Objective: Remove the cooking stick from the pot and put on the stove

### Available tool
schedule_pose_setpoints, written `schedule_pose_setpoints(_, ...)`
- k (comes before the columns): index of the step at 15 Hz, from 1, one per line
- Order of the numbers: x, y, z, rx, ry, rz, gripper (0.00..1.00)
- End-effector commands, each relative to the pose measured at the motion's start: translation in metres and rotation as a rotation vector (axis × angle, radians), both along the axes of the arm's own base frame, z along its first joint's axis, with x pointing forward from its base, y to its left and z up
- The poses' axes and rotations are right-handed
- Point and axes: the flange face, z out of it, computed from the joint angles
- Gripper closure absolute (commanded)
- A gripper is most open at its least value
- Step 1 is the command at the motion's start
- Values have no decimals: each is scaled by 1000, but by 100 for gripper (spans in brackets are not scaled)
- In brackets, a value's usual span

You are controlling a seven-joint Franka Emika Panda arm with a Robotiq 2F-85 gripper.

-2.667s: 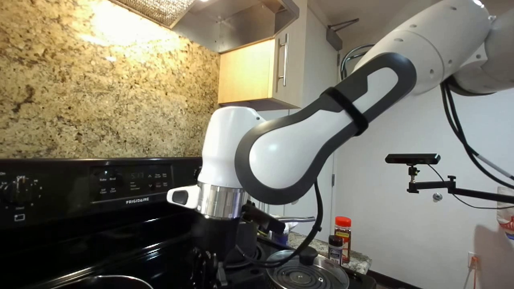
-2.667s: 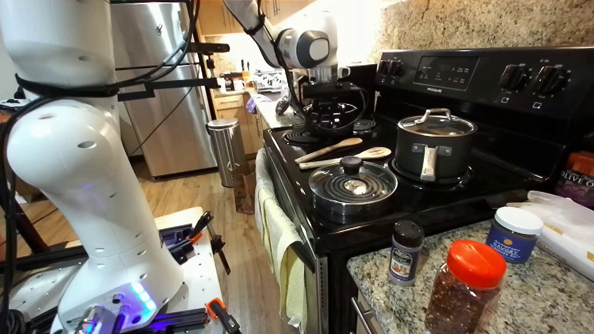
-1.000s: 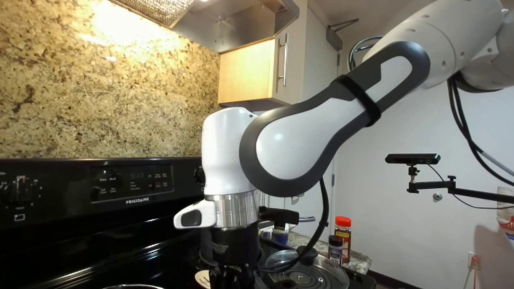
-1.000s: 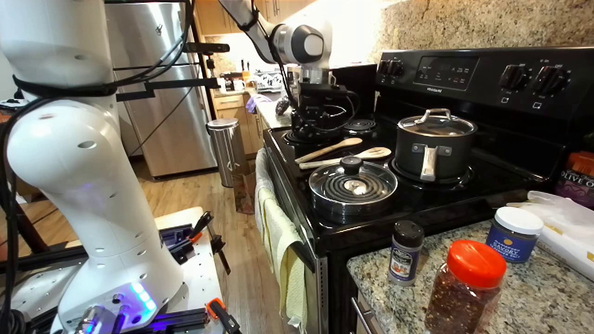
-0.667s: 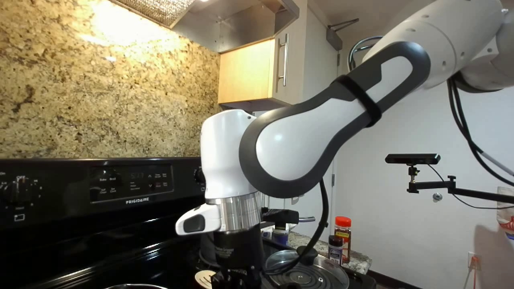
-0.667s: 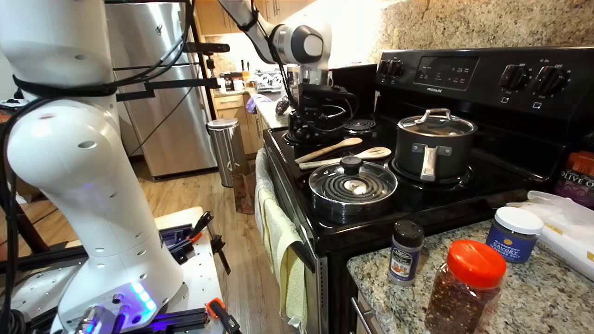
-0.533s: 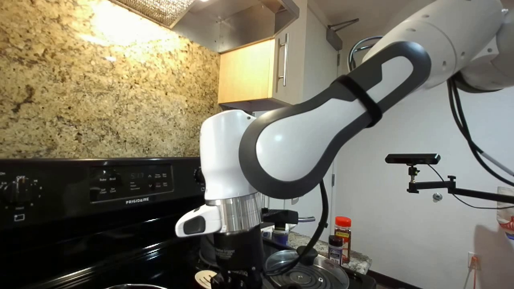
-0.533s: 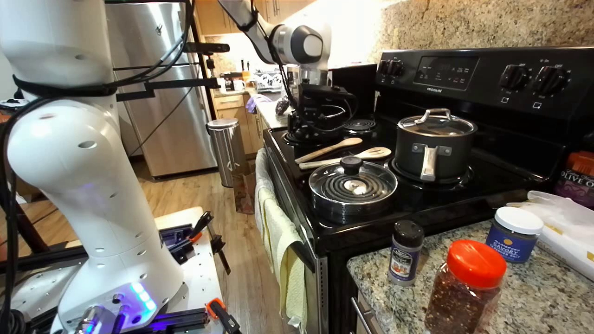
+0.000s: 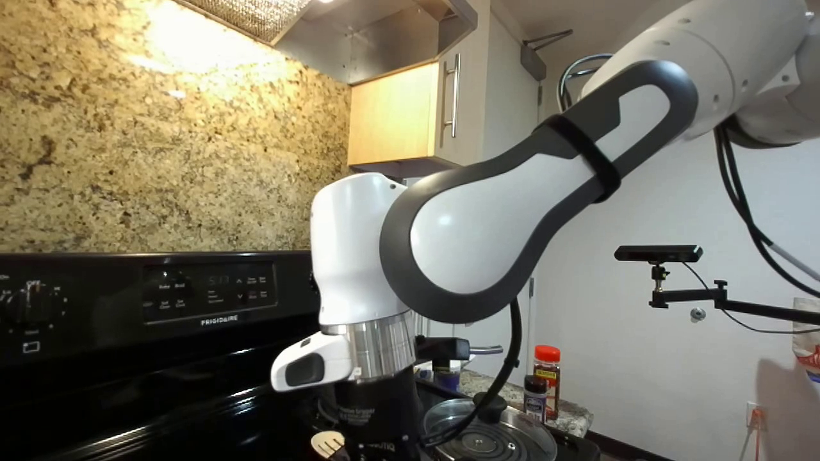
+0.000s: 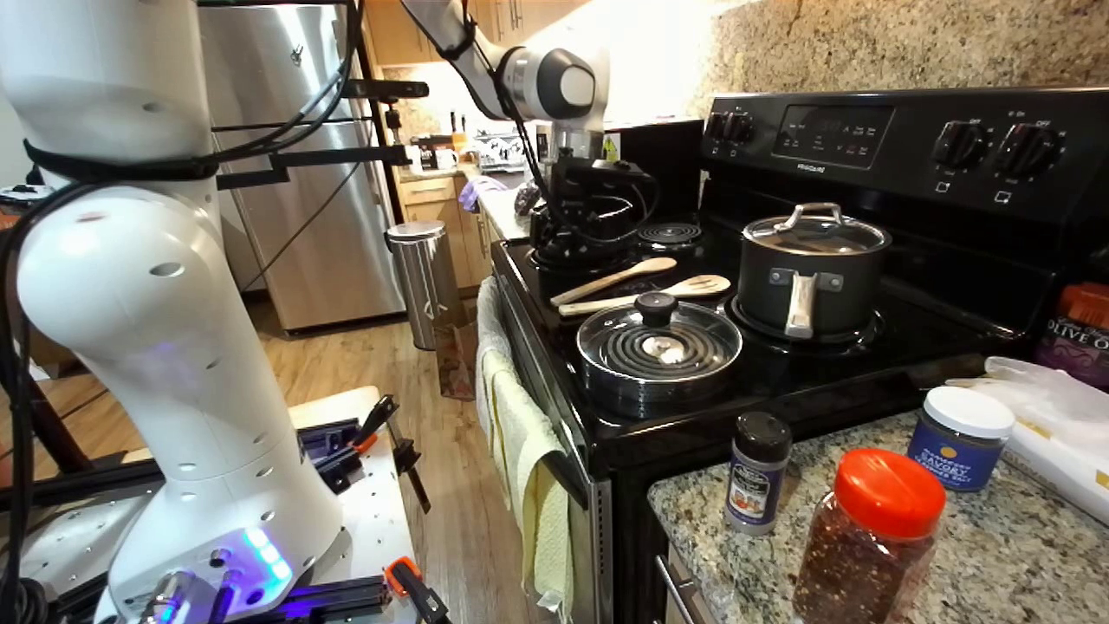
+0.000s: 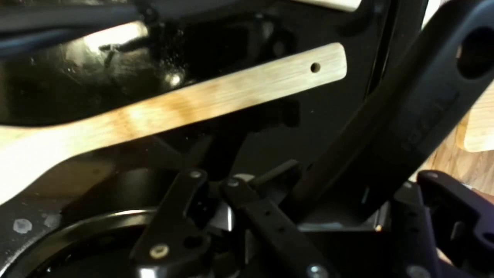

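My gripper (image 11: pixel 343 193) is low over the stove's front-left burner area; it also shows in both exterior views (image 9: pixel 382 451) (image 10: pixel 579 238). Its fingers are shut on a black handle (image 11: pixel 417 112) with a hole in its end; what the handle belongs to is mostly hidden. A plain wooden spoon (image 10: pixel 613 282) lies on the stove beside the gripper; its handle shows in the wrist view (image 11: pixel 193 104). A slotted wooden spoon (image 10: pixel 645 297) lies next to it. A tall lidded pot (image 10: pixel 814 286) stands on a back burner. No stick is seen in a pot.
A low glass-lidded pan (image 10: pixel 658 364) with a black knob stands at the stove's front. The stove's control panel (image 9: pixel 218 294) rises behind. Spice jars (image 10: pixel 879 511) stand on the granite counter (image 10: pixel 1040 555). A towel (image 10: pixel 528 485) hangs from the oven handle.
My gripper has moved away from the tall pot, and its wrist has tilted a little. A shiny curved rim at the bottom of an exterior view has left the frame. The spoons have not moved.
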Motion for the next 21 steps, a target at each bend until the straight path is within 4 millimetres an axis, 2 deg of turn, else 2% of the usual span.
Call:
schedule_pose_setpoints(1, 0, 15, 7, 4, 9, 87, 93)
schedule_pose_setpoints(3, 1, 18, 9, 11, 1, 85, 93)
schedule_pose_setpoints(4, 1, 18, 10, 14, -4, 77, 68)
schedule_pose_setpoints(6, 4, 17, 13, 15, -14, 44, 66)
schedule_pose_setpoints(7, 6, 16, 14, 17, -20, 34, 61)
schedule_pose_setpoints(16, 17, 7, 24, 50, -29, -38, 3)
schedule_pose_setpoints(21, 20, 7, 34, 63, -45, -96, 0)
